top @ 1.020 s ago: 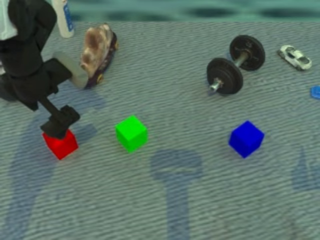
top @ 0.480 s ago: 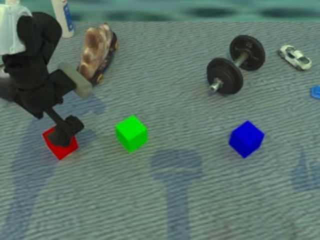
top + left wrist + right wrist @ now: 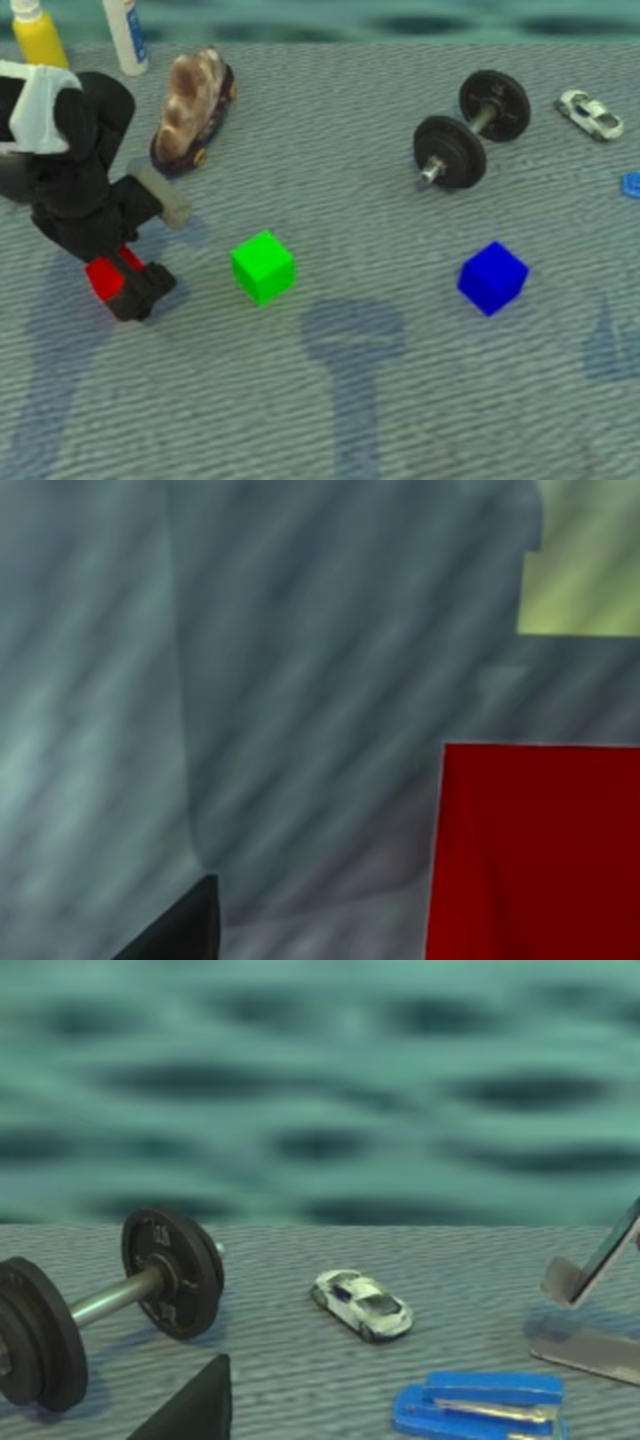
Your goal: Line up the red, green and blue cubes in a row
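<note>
Table (image 3: 400,400) fills the frame, grey-blue weave. Your left arm sits at the left edge, its hand (image 3: 128,278) down at the red cube (image 3: 103,277) at centre left; dark fingers cover most of the cube, only a red patch shows on its left. Can't tell whether that hand is apart or clamped: the left wrist view shows just a red face (image 3: 535,850) and one dark fingertip (image 3: 180,925). Your right arm is out of the top view; its hand can't be judged, only a dark tip (image 3: 195,1405) shows in its wrist view.

Dumbbell (image 3: 472,128) upper right. Shoe (image 3: 190,108) upper left. Green cube (image 3: 262,266) left of centre, near the red one but apart. Blue cube (image 3: 492,277) right of centre, well apart from green. White bottle (image 3: 125,35) and yellow bottle (image 3: 38,35) top left. Toy car (image 3: 590,113) top right.
</note>
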You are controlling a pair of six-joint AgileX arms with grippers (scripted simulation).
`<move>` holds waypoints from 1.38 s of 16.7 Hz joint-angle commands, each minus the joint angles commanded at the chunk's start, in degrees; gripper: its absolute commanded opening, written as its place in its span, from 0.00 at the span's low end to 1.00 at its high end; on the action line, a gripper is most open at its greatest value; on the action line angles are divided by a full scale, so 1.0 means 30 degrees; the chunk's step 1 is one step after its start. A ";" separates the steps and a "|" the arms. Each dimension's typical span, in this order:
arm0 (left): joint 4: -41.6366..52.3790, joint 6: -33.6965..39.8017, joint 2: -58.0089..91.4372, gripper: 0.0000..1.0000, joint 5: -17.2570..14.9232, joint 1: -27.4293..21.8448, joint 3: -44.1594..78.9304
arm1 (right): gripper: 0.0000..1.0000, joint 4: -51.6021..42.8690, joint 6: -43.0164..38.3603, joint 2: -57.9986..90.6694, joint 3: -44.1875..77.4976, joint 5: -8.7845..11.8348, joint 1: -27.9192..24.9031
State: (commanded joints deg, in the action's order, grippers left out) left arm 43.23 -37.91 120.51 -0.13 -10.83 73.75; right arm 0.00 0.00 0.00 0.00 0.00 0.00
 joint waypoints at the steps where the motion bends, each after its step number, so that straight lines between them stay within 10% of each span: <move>1: 0.0000 0.0000 0.0000 1.00 0.0000 0.0000 0.0000 | 1.00 0.0000 0.0000 0.0000 0.0000 0.0000 0.0000; 15: 0.0000 0.0000 0.0000 0.02 0.0000 0.0000 0.0000 | 1.00 0.0000 0.0000 0.0000 0.0000 0.0000 0.0000; 23: 0.0000 0.0000 0.0000 0.00 0.0000 0.0000 0.0000 | 1.00 0.0000 0.0000 0.0000 0.0000 0.0000 0.0000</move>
State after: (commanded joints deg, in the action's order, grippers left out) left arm 43.23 -37.91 120.51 -0.13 -10.83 73.75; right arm 0.00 0.00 0.00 0.00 0.00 0.00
